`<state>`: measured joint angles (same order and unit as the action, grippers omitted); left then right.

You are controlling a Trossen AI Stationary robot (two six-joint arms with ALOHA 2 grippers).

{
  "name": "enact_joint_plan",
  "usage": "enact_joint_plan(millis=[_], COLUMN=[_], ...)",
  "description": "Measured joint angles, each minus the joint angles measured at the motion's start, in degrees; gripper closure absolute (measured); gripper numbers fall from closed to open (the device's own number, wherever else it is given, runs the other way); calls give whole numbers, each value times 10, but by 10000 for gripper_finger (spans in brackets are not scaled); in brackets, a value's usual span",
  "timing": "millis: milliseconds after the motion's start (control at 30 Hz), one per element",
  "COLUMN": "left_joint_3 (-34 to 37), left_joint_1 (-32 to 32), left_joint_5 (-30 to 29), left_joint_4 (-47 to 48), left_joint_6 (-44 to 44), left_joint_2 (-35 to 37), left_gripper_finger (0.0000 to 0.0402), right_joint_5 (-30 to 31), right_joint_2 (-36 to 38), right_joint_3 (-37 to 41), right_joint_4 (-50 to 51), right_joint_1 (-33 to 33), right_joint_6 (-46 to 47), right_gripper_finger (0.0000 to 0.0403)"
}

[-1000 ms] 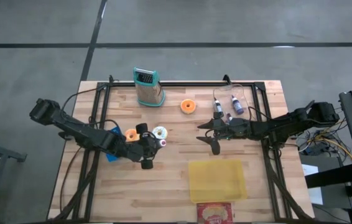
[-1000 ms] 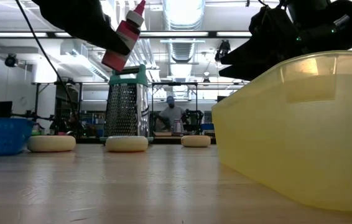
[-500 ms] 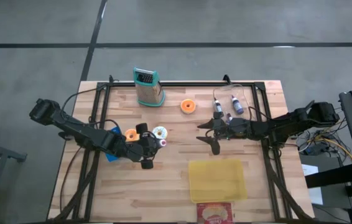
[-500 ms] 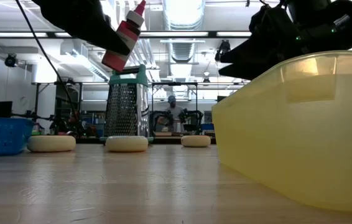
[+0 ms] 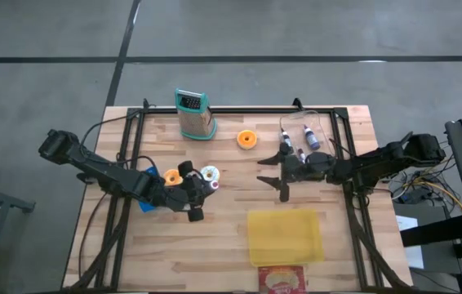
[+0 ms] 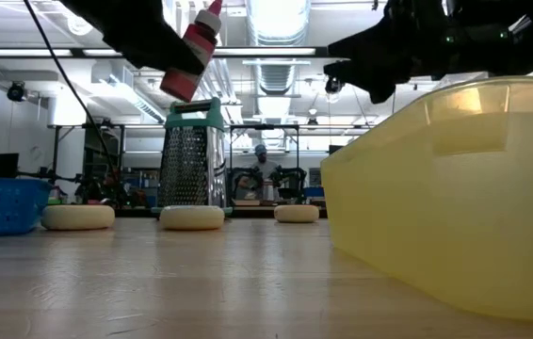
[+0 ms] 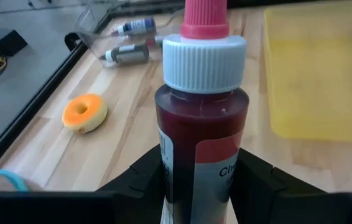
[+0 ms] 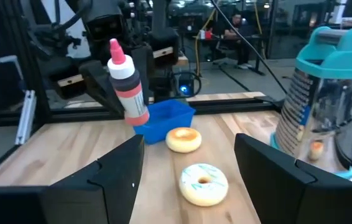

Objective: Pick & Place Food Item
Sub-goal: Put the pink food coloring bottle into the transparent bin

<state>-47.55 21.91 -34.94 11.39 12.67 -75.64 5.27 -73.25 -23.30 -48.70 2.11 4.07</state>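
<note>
Above pale wood planks, ribbed-cap red sauce bottle [image 7: 199, 134] in left pincer [image 5: 198, 198].

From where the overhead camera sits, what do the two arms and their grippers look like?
Both are dark, slim jointed arms. The left gripper and right gripper each end in two black fingers, broad and angular in the wrist views. A thin black cable loops beside the left arm. No markings are visible.

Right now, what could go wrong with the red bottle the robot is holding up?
The left gripper holds the red sauce bottle tilted, low on its body, so it might slip. Below sit the white sprinkled donut and blue basket; a drop could hit them. The right gripper is open nearby, so the arms could bump.
</note>
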Motion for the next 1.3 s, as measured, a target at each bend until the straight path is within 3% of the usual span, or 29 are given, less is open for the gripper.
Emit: enact_joint_plan(millis=[400, 900, 1100, 1300], left_joint_3=[0, 0, 0, 0], left_joint_1=[-5, -15, -15, -15], left_joint_5=[0, -1, 1, 3], left_joint_4=[-99, -84, -71, -72], left_joint_6=[-90, -103, -97, -97], left_joint_2=[0, 0, 0, 0], left_gripper_finger=[257, 257, 257, 257], right_joint_5=[-13, -13, -10, -6], right_joint_2=[-20, -236, -241, -223], right_joint_3=[-66, -274, -311, -314], right_joint_4=[0, 34, 122, 150], right_joint_1=[4, 4, 9, 22], right_joint_6=[-40, -151, -149, -153], right_gripper_finger=[159, 172, 173, 173])
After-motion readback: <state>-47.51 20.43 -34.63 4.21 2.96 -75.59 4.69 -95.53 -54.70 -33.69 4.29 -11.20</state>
